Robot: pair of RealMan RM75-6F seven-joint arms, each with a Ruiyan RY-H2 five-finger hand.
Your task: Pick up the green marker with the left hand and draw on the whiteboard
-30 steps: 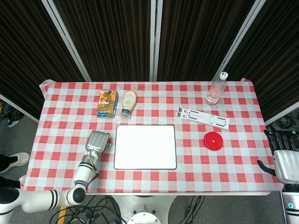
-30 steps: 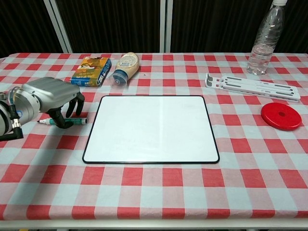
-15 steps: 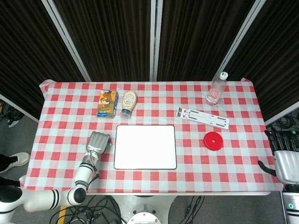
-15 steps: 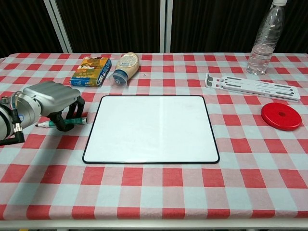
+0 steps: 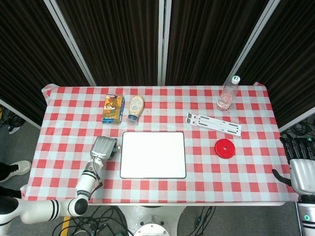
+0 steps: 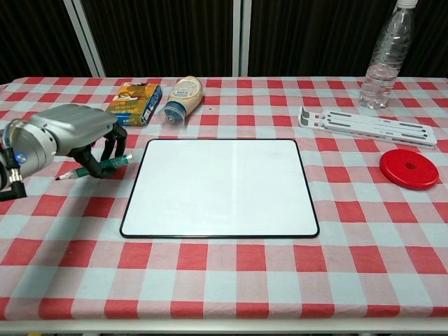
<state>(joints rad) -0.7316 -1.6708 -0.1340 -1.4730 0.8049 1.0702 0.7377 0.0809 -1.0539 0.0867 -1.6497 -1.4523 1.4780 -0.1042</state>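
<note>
My left hand [image 6: 73, 134] grips the green marker [image 6: 106, 165], which now slants off the tablecloth with its tip low to the left. The same left hand [image 5: 103, 148] shows in the head view just left of the whiteboard [image 5: 153, 154]. The whiteboard [image 6: 220, 186] is blank and lies flat mid-table. My right hand [image 5: 300, 169] hangs open beyond the table's right edge, fingers spread, holding nothing.
Behind the board lie a snack box [image 6: 133, 102] and a squeeze bottle [image 6: 183, 96] on its side. On the right are a white folding stand [image 6: 367, 124], a red disc [image 6: 410, 168] and a water bottle [image 6: 383, 54].
The left hand closed its fingers around the marker and raised it; the marker went from lying flat to tilted in the grip. The right hand stayed put.
</note>
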